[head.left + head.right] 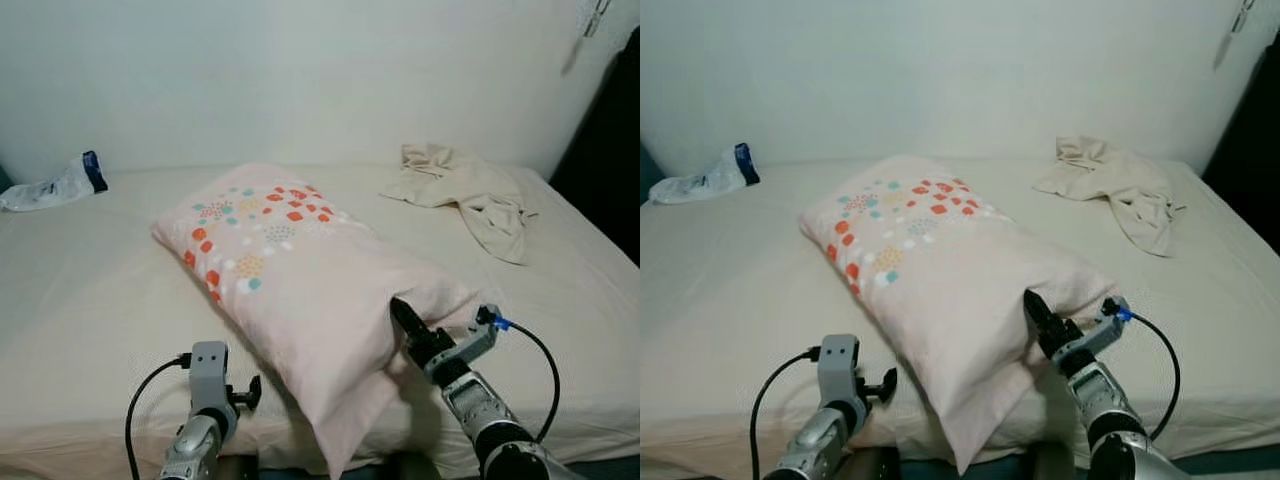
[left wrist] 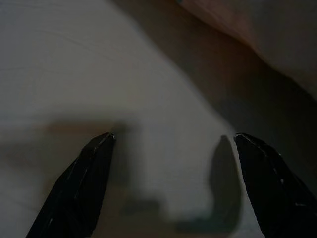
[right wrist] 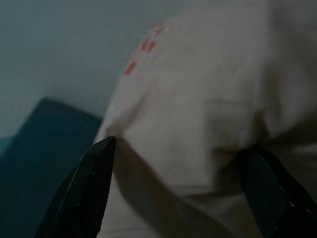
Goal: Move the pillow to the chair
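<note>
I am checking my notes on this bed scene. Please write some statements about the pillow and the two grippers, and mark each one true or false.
1. The pillow lies on the bed. True.
2. The right gripper is far from the pillow. False: it presses against the pillow's near end, fingers spread.
3. The left gripper is open above the sheet. True.
4. A cloth covers the pillow. False: it lies apart, near the far right of the bed.

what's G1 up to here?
It stands at the bed, working on the pink pillow that lies there. The right gripper is open, pressed into the pillow's near end, fabric between its fingers. The left gripper is open over the sheet beside the pillow. The pillow isn't lifted yet.
</note>
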Controlling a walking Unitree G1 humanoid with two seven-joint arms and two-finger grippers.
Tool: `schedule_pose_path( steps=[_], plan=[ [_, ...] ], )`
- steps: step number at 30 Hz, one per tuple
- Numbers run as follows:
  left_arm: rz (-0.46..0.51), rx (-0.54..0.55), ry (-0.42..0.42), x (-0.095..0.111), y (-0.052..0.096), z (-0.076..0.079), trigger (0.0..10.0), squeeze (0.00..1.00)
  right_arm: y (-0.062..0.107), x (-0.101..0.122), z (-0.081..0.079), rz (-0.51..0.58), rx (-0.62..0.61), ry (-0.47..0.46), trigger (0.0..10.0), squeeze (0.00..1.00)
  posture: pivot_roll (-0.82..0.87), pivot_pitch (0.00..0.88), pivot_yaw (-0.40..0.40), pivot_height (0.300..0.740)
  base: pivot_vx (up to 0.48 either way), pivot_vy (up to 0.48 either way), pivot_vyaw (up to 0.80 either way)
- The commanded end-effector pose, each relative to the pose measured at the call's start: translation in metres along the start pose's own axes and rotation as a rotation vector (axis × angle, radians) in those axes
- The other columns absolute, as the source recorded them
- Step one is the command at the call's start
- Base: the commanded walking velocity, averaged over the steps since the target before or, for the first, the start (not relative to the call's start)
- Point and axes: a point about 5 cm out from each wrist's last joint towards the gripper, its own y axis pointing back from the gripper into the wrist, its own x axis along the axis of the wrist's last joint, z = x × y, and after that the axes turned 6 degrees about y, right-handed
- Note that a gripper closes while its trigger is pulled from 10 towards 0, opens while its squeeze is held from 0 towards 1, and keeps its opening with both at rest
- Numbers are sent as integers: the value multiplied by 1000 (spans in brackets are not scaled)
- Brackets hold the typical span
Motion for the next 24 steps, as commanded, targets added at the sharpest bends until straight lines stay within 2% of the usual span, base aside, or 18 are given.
schedule_pose_path(
  steps=[1,2,4,5,8,9,10,11,18,24],
  plan=[
    [-15,-6,8,-7,2,1,10000,0,-3,2,-8,-30,124,13,10000,0,83,28,7,582,0,0,0],
    [-17,-9,8,-7,2,3,10000,0,-1,3,-9,-43,164,29,10000,0,81,28,7,582,0,0,0],
    [-17,-12,8,-7,2,3,10000,0,-1,5,-6,-42,123,44,10000,0,80,30,9,582,0,0,0],
    [-15,-17,8,-6,1,4,10000,0,0,9,-1,-20,39,62,10000,0,79,30,10,582,0,0,0],
    [-13,-21,8,-5,1,5,10000,0,-1,12,2,2,-12,69,10000,0,82,36,12,582,0,0,0],
    [-13,-26,6,-5,1,4,10000,0,-1,16,7,40,-118,70,10000,0,84,42,17,582,0,0,0],
    [-13,-26,6,-5,1,4,10000,0,-1,16,7,40,-118,70,10000,0,84,42,17,582,0,0,0],
    [-12,-30,4,-5,2,4,10000,0,-1,19,10,71,-175,59,10000,0,88,49,22,582,0,0,0],
    [-10,-42,-9,-8,5,2,10000,0,-6,19,6,76,-173,33,10000,0,123,78,39,582,0,0,0],
    [5,-47,-27,-11,12,-5,10000,0,-23,11,-7,2,-176,26,10000,0,168,110,51,582,0,0,0]
  ],
)
